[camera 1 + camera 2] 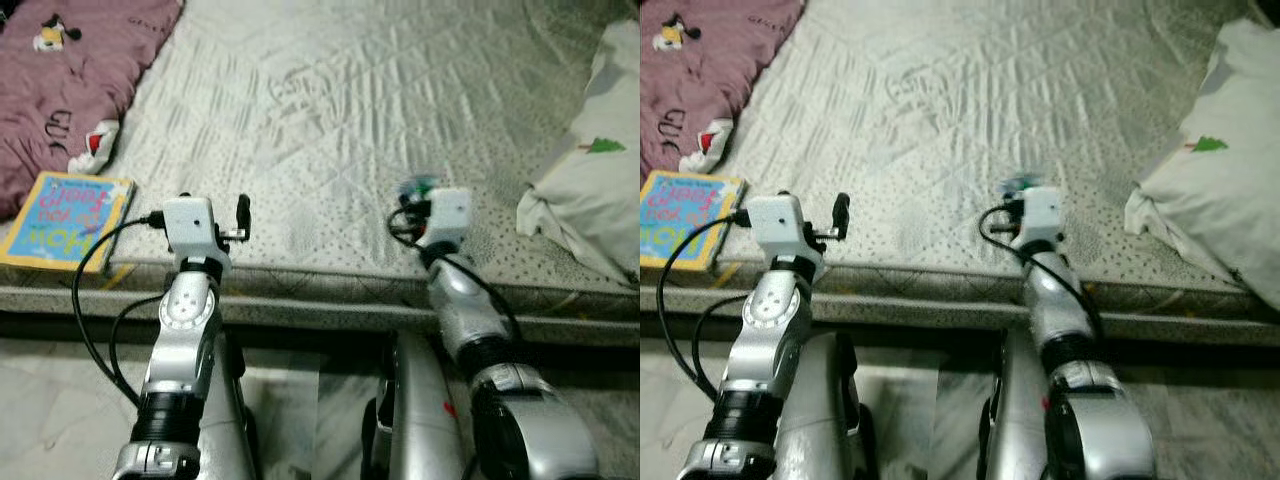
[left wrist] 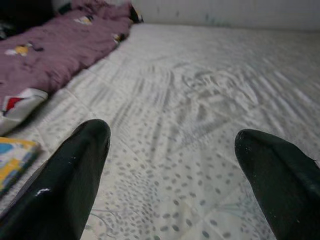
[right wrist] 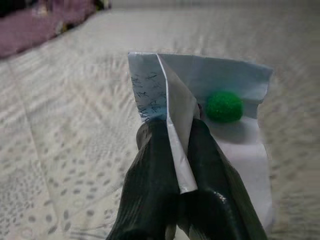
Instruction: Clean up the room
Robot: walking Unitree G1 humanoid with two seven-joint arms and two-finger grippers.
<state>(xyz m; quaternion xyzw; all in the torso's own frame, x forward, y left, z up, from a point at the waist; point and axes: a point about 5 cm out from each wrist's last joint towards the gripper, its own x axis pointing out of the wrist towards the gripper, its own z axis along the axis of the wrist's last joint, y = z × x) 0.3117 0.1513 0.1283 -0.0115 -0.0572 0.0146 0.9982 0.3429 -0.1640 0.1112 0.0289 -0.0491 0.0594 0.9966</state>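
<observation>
A bed (image 1: 330, 110) covered with a pale quilted sheet is seen ahead of the robot, its near edge running across the head views. The right claw (image 3: 175, 125) is held over the near edge of the bed at about 5 o'clock of the mattress, and its two fingers are pressed together on a folded white paper (image 3: 220, 100), which is pinched by one crease. A small green ball (image 3: 224, 106) is seen against the paper, just beside the fingertips. The left claw (image 2: 172, 145) is held over the near edge at about 7 o'clock, with its fingers (image 2: 75, 175) spread apart and nothing between them. A colourful book (image 1: 62, 220) lies at the near corner of the bed, at 9 o'clock from the left claw. A maroon blanket (image 1: 70, 70) is spread at 10 o'clock. A white pillow (image 1: 600, 190) lies at 3 o'clock.
</observation>
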